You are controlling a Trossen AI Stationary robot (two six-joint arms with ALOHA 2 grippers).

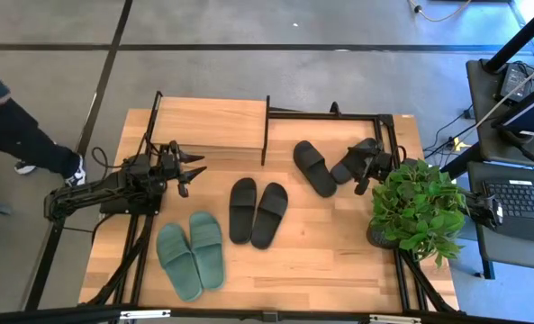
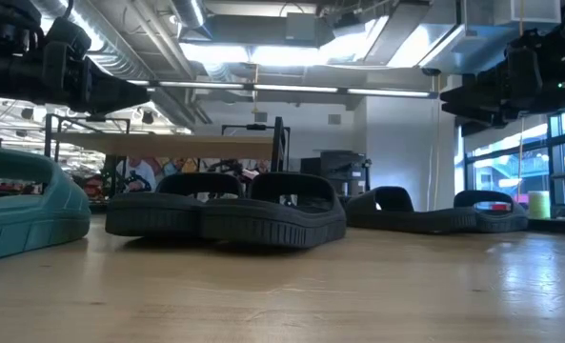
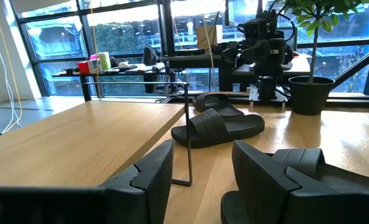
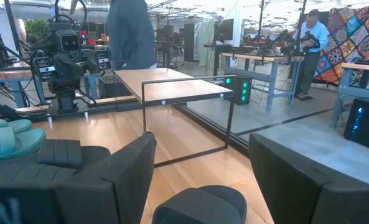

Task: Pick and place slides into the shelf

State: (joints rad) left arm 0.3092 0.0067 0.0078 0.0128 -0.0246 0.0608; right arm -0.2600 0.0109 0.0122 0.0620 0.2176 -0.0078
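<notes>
The shelf (image 1: 212,121) stands at the table's far left, its light wood top board (image 3: 78,137) showing in the left wrist view. Two black slides (image 1: 256,212) lie side by side mid-table. A third black slide (image 1: 313,167) lies farther right, and a fourth (image 1: 346,168) sits partly under my right gripper. The two green slides (image 1: 192,256) rest flat near the front left. My left gripper (image 1: 194,171) (image 3: 200,155) hovers open beside the shelf. My right gripper (image 1: 355,175) (image 4: 200,149) hangs open above the fourth black slide (image 4: 200,205), raised off the table.
A potted leafy plant (image 1: 417,202) stands at the table's right edge beside the right arm. The shelf's thin black frame post (image 3: 187,134) rises just ahead of my left gripper. Bare wood lies along the near edge. People show in the room beyond (image 4: 131,31).
</notes>
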